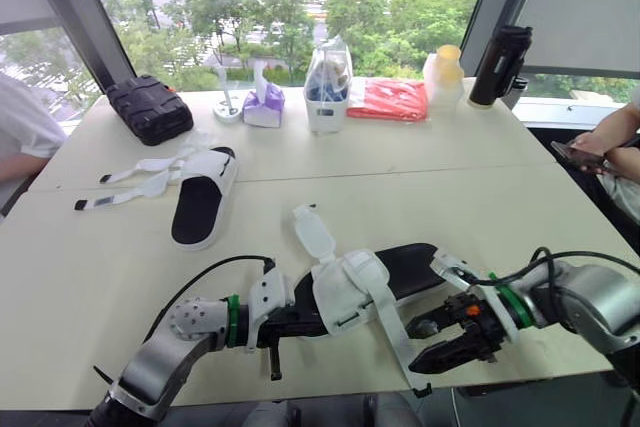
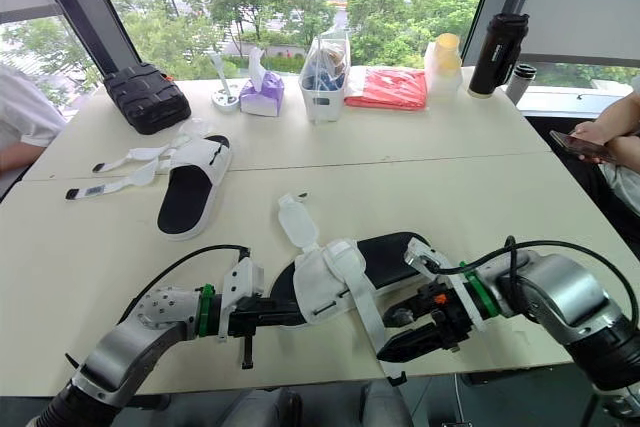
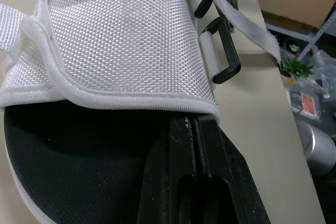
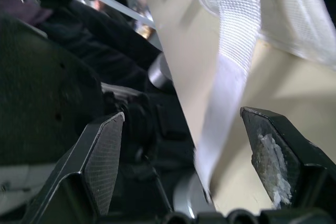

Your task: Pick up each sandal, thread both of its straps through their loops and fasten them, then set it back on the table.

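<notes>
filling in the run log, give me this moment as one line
left gripper: shut on near sandal | right gripper: open around loose strap | far sandal: straps undone, on table

No lettering, brand, number or sign can be read anywhere. The purple tissue pack, red packet and black flask on the far bench, and both white sandals, show no legible print.

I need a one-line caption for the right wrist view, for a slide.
Open right gripper frames the sandal's loose white strap hanging past the table edge.
</notes>
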Tool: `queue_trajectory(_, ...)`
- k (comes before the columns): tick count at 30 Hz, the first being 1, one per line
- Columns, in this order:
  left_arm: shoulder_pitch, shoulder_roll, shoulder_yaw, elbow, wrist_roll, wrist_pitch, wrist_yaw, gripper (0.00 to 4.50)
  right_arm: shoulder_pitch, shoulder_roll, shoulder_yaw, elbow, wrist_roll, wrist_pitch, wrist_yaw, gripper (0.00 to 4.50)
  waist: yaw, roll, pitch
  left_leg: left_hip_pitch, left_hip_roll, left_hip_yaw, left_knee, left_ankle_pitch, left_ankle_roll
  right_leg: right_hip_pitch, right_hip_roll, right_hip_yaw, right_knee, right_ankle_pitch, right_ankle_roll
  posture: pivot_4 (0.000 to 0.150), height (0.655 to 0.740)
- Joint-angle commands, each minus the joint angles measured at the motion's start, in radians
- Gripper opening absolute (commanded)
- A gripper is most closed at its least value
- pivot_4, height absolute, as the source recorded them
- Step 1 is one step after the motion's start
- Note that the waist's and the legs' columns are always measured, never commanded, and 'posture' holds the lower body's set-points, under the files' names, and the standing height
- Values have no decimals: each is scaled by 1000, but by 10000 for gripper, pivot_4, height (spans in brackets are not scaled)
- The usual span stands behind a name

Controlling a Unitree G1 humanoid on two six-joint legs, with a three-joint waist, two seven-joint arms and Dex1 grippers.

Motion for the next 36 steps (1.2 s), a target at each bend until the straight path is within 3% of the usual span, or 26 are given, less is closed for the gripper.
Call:
queue_trajectory(1, 23, 11, -35, -6, 21, 10, -2, 0, -28, 51, -16, 9, 32, 50, -47, 38271, 0, 0, 0, 0, 0, 0, 0, 0, 0, 0, 0, 0, 0, 0, 0, 1500, 7400)
queue_trajectory(5, 25, 12, -36, -11, 21, 13, 0, 0, -28, 73, 7, 3, 20, 62, -57, 38271, 1, 0, 0, -2, -1, -1, 0, 0, 0, -1, 0, 0, 0, 0, 0, 1500, 7400)
queue_trajectory(7, 27, 12, -36, -14, 22, 14, 1, 0, -29, 78, 12, -1, 19, 65, -59, 30738, 0, 0, 0, -2, -1, -1, 0, 0, 0, -2, 0, -1, 0, 0, 0, 1500, 7400)
queue_trajectory(13, 29, 13, -29, -20, 20, 21, 6, 0, -32, 87, 32, -18, 14, 73, -59, 285, 0, 0, 0, -2, -1, -1, 0, 0, 0, -2, 0, -1, 0, 0, 0, 1500, 7400)
queue_trajectory(18, 23, 11, -25, -22, 17, 27, 11, 0, -64, 55, 14, -46, 30, 69, -31, 285, 0, 0, 0, -2, -1, -1, 0, 0, 0, -2, 0, -1, 0, 0, 0, 1500, 7400)
queue_trajectory(22, 16, 10, -25, -17, 17, 29, 9, 0, -240, 83, -53, -8, 122, 172, -27, 285, -2, 1, 0, -3, -1, 0, 1, 0, 0, -2, 0, -1, 0, 0, 0, 1500, 7400)
queue_trajectory(28, 5, 5, -33, -5, 20, 26, 6, 0, -549, 230, -32, 218, 148, 304, -51, 285, 0, 0, 0, -4, 0, -1, 1, 0, 0, -3, 1, -1, 0, 1, 0, 1500, 7400)
queue_trajectory(36, 12, -3, -38, -10, 22, 28, 16, 0, -672, 319, 110, 446, 33, 228, 28, 285, -1, 0, 0, -8, -6, -3, 1, 0, 0, -6, -4, -1, 0, 1, 0, 1500, 7400)
